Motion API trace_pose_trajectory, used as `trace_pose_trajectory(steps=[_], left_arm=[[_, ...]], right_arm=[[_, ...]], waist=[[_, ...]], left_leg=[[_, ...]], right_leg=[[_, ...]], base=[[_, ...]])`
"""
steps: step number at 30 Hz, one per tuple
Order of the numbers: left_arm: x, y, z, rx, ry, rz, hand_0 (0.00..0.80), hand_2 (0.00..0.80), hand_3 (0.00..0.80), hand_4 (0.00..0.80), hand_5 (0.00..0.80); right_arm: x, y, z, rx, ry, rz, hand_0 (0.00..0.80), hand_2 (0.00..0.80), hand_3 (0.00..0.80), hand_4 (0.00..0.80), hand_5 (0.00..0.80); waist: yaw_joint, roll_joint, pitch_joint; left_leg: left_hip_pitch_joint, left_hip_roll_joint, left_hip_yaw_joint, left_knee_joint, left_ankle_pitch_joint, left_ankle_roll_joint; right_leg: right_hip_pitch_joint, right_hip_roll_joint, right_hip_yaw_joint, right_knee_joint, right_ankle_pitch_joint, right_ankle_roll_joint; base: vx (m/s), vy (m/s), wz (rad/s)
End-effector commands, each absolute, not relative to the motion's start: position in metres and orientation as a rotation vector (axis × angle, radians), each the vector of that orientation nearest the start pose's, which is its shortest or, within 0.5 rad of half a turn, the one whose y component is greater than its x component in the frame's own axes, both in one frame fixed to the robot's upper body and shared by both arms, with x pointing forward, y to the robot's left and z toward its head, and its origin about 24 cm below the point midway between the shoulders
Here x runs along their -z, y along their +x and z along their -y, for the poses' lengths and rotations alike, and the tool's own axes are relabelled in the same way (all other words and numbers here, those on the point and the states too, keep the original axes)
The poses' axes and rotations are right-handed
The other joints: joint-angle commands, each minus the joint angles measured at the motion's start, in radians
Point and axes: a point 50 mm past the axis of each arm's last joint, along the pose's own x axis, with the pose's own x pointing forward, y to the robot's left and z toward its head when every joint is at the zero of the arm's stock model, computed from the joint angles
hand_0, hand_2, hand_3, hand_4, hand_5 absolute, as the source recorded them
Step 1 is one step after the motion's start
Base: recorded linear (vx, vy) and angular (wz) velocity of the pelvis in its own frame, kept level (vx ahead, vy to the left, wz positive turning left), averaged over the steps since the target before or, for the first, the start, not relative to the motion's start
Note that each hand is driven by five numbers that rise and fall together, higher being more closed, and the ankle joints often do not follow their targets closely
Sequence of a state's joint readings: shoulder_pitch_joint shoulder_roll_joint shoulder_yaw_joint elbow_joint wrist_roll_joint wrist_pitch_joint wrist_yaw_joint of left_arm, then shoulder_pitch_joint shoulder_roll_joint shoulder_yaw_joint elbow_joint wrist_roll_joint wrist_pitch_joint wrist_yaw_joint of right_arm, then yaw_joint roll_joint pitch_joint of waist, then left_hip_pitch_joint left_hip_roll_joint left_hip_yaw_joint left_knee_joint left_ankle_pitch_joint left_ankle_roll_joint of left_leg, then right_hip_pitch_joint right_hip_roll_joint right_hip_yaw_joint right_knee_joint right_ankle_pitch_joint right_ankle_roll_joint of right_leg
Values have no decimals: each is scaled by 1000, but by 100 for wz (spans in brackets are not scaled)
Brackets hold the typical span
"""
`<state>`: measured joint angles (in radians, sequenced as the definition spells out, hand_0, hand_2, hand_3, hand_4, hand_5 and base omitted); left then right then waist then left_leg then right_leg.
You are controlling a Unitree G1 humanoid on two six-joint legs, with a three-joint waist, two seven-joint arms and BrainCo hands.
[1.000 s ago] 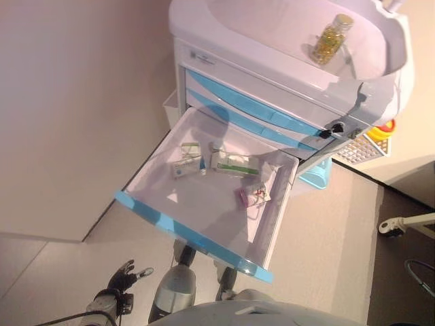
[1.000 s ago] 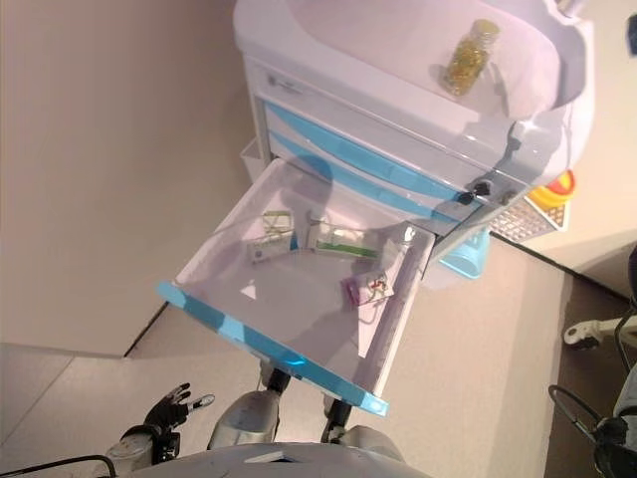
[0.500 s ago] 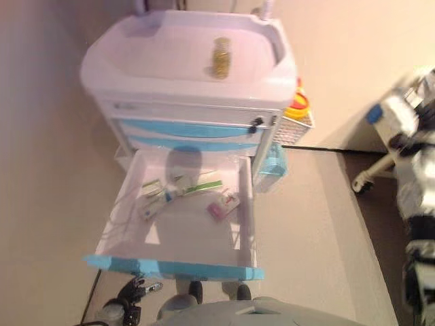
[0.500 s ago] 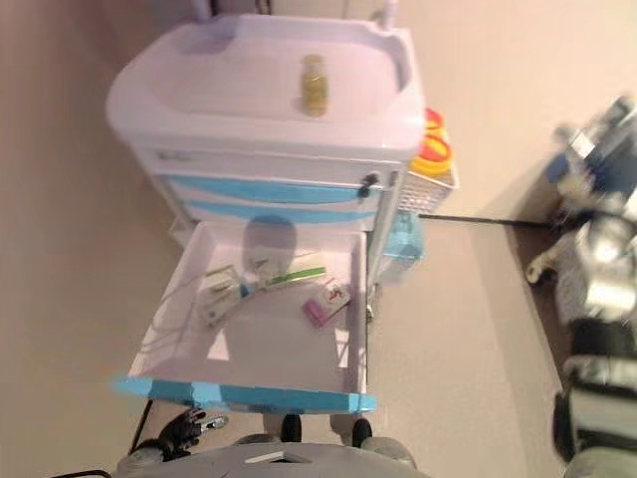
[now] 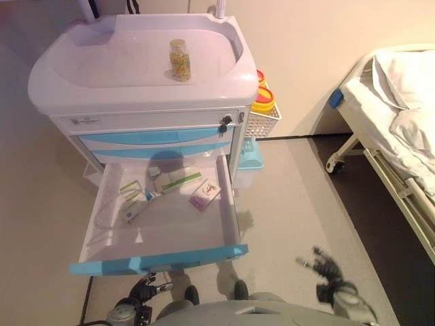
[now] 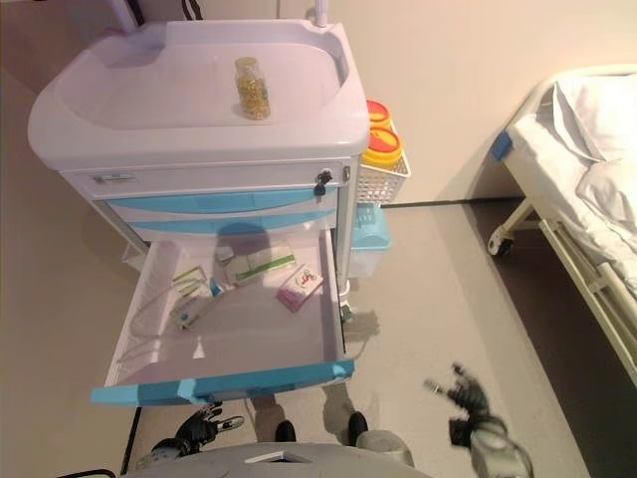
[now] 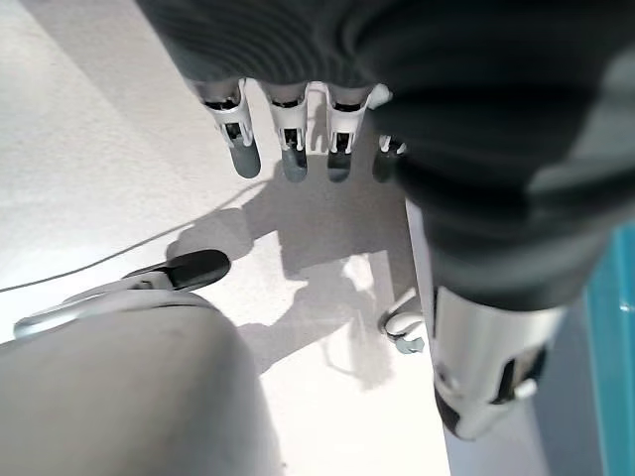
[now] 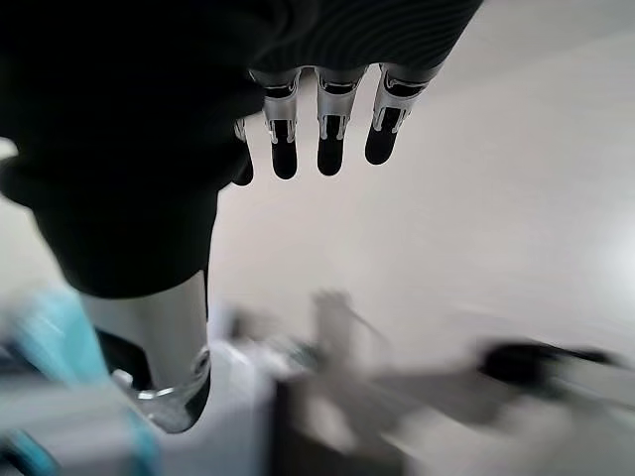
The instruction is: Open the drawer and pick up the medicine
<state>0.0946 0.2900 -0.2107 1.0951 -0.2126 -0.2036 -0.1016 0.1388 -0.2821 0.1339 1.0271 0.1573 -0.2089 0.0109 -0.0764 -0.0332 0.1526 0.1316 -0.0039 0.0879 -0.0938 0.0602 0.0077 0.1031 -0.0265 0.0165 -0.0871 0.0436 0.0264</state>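
A white medical cart [image 5: 136, 75] with blue drawer fronts stands ahead. Its lowest drawer [image 5: 160, 259] is pulled out wide. Inside lie a long white and green box [image 5: 178, 180], a pink box [image 5: 204, 195], and small boxes [image 5: 133, 199] at the left. A bottle of yellow capsules [image 5: 179, 60] stands on the cart top. My left hand [image 5: 144, 291] hangs low below the drawer front, fingers relaxed and empty. My right hand [image 5: 325, 266] is low at the right over the floor, fingers spread and empty.
A yellow and red container [image 5: 263, 100] sits in a white wire basket on the cart's right side, above a light blue bin [image 5: 249, 157]. A bed with white sheets [image 5: 401, 115] stands at the right. A wall runs behind the cart.
The camera has swung, so the cart now sits upright and left of centre and the bed shows. My right hand has come into view at the lower right. The drawer stays open.
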Motion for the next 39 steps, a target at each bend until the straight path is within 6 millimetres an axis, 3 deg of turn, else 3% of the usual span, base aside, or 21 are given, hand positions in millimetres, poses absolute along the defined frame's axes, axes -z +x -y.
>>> trace_pose_trajectory(steps=[1,4,10,13,14,18,22,26,27,29,30,37,39], left_arm=[[137,132,-227,71,136,-835,0,0,0,0,0],[129,148,-216,98,116,-748,0,0,0,0,0],[94,205,-212,129,163,-538,0,0,0,0,0],[67,238,-220,129,220,-442,0,0,0,0,0],[67,238,-220,128,220,-442,0,0,0,0,0],[28,276,-237,111,310,-345,0,0,0,0,0],[-26,314,-273,31,376,-278,0,0,0,0,0],[-110,348,-321,-138,429,-215,0,0,0,0,0],[-142,354,-338,-218,427,-182,0,0,0,0,0],[-179,358,-354,-334,420,-128,0,0,0,0,0],[-195,358,-362,-380,412,-106,0,0,0,0,0],[-288,345,-388,-733,299,158,0,0,0,0,0],[-304,342,-388,-806,264,252,0,0,0,0,0]], right_arm=[[140,109,243,48,-146,-886,0,0,0,0,0],[140,110,238,9,-129,-861,0,0,0,0,0],[107,166,244,-92,-182,-637,0,0,0,0,0],[91,189,244,-138,-188,-556,0,0,0,0,0],[91,189,244,-138,-188,-556,0,0,0,0,0],[74,205,246,-144,-184,-467,0,0,0,0,0],[66,208,253,-157,-199,-455,0,0,0,0,0],[62,205,263,-166,-239,-442,0,0,0,0,0],[60,204,265,-165,-246,-430,0,0,0,0,0],[59,203,265,-160,-255,-413,0,0,0,0,0],[59,201,264,-159,-258,-410,0,0,0,0,0],[59,200,262,-137,-281,-380,0,0,0,0,0],[61,199,260,-138,-284,-378,0,0,0,0,0]], waist=[[-2,21,34],[-11,47,83],[-35,66,224],[-42,64,272],[-42,64,271],[-70,58,304],[-112,50,320],[-157,41,329],[-174,36,332],[-197,28,337],[-206,31,339],[-239,21,343],[-242,18,340]], left_leg=[[-6,-44,-34,63,-152,39],[-67,-52,-41,128,-156,48],[-238,-58,-18,259,-151,45],[-333,-54,-9,326,-146,45],[-336,-54,-8,327,-147,45],[-431,-56,11,420,-162,48],[-508,-57,37,503,-186,53],[-562,-53,64,564,-211,61],[-581,-51,73,584,-221,65],[-609,-46,87,611,-232,69],[-609,-45,80,628,-268,66],[-674,-31,92,723,-329,82],[-686,-29,89,744,-345,87]], right_leg=[[-69,-35,-27,148,-52,67],[-132,-35,-22,219,-71,51],[-291,-25,-5,339,-96,23],[-387,-18,4,403,-101,8],[-389,-18,5,404,-101,8],[-486,-7,24,460,-103,-8],[-569,5,56,501,-98,-16],[-631,20,88,538,-100,-19],[-652,27,99,548,-101,-20],[-681,36,109,560,-100,-22],[-683,43,114,577,-130,-19],[-750,64,136,633,-151,-27],[-763,70,140,654,-161,-29]], base=[[13,86,-5],[-54,114,-4],[-173,79,-5],[-132,20,-17],[-67,15,-7],[-28,47,-4],[0,94,-19],[11,103,-15],[-4,74,-19],[18,88,-10],[62,95,-13],[18,66,-18],[24,31,-29]])
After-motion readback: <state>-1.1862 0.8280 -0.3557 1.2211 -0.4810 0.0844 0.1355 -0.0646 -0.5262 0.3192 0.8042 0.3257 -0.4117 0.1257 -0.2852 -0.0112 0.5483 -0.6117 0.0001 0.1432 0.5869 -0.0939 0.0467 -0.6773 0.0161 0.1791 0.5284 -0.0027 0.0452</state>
